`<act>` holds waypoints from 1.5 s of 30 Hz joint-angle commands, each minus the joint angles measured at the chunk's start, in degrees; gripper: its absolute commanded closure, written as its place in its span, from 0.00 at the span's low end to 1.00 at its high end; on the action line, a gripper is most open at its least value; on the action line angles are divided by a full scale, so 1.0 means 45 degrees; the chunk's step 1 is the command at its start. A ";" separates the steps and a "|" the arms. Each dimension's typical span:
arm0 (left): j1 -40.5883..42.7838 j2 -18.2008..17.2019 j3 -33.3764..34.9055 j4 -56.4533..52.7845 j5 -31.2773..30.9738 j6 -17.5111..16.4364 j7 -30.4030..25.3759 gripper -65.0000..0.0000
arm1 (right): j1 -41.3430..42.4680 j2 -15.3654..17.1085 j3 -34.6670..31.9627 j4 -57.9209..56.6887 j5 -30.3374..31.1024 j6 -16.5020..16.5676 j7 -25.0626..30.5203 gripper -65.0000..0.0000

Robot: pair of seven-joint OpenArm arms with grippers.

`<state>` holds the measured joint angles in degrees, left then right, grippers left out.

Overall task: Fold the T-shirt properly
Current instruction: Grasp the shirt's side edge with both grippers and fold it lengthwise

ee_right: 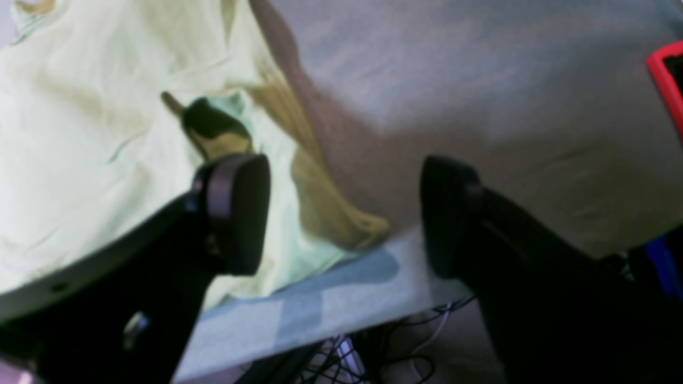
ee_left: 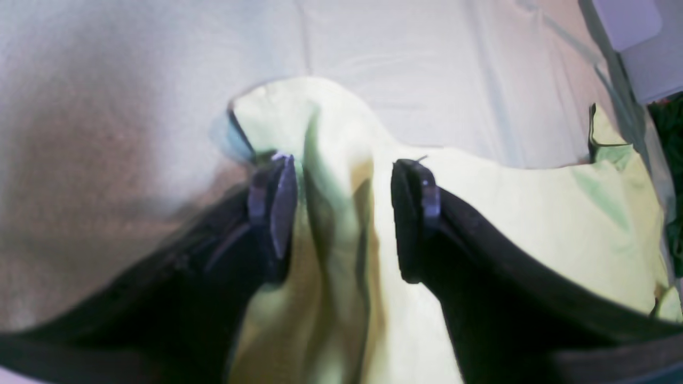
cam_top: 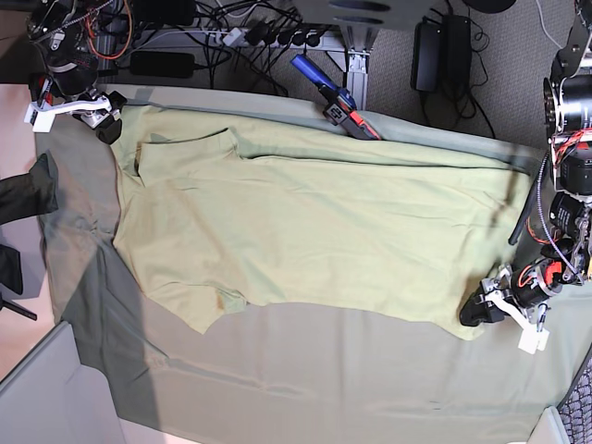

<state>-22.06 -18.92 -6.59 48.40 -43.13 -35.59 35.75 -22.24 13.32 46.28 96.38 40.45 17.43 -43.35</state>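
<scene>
Base view shows the T-shirt (cam_top: 305, 231) spread out long across the table cloth (cam_top: 305, 379), filling the middle of the frame. One short sleeve pokes out near the lower left, and the other lies folded over near the upper left. The shirt looks mostly flat, with a few soft wrinkles.

The left gripper (cam_top: 481, 310) sits at the lower right of the base view, right at the shirt's corner. In the left wrist view, the left gripper (ee_left: 344, 184) has its two fingers apart, with a bunched ridge of yellow-green cloth rising between them. The fingers do not look pressed together on the cloth yet.

The right gripper (cam_top: 109, 116) is at the upper left of the base view, by the shirt's edge. In the right wrist view, the right gripper (ee_right: 347, 210) is wide apart and holds nothing. One finger (ee_right: 237, 210) hangs over the shirt's edge, and the other hangs over the bare cloth near the table's edge.

This looks like the start of a fold, with both arms getting set at far ends of the shirt. Next, the left gripper likely needs to pinch the corner it straddles. The right one likely needs to move onto the shirt's edge and pinch too, so both can lift together.
</scene>
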 commanded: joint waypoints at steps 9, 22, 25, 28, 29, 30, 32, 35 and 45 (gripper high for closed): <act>-0.0355 -0.0141 -0.0024 0.0364 -0.0787 -0.0979 -0.0223 1.00 | 0.0816 0.0223 0.0957 0.0748 0.0121 0.0554 0.0238 0.33; -0.0345 -0.0146 -0.0024 0.0379 -0.0889 -0.0979 -0.0039 1.00 | 0.6994 0.1972 -0.0767 -0.2448 -0.1438 -0.0107 0.1137 0.33; -0.0311 -0.0151 -0.0024 0.0379 -0.0903 -0.0979 0.0209 1.00 | 0.9102 0.2137 -0.2215 -0.5090 -0.2161 -0.0107 0.1690 0.33; -0.0228 -0.0214 -0.0024 0.0379 -0.0976 -0.0979 0.0228 1.00 | 1.0933 0.2191 -0.3507 -0.7883 -0.3079 -0.0010 0.1899 0.33; -0.0209 -0.0233 -0.0024 0.0379 -0.1039 -0.0979 0.0262 1.00 | 1.1400 0.2191 -0.3915 -0.8772 -0.3337 -0.0010 0.2006 0.33; -0.0204 -0.0238 -0.0024 0.0379 -0.1146 -0.0979 0.0359 1.00 | 1.1754 0.2191 -0.4294 -0.9602 -0.3453 -0.0010 0.2103 0.33; -0.0204 -0.0243 -0.0024 0.0379 -0.1394 -0.0979 0.0529 1.00 | 1.2259 0.2186 -0.5013 -1.0982 -0.3623 0.0049 0.2516 0.33; -0.0209 -0.0243 -0.0024 0.0379 -0.1705 -0.0979 0.0539 1.00 | 1.2488 0.2171 -0.5804 -1.2279 -0.3604 0.0287 0.3089 0.33; -0.0209 -0.0243 -0.0010 0.0379 -0.1904 -0.0979 0.0384 1.00 | 1.2347 0.1666 -0.6897 -1.2288 -0.3755 0.0559 0.2467 0.33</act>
<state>-21.45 -19.22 -6.46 49.01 -50.46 -38.61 38.70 32.21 20.60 15.40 40.51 23.09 17.39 -30.59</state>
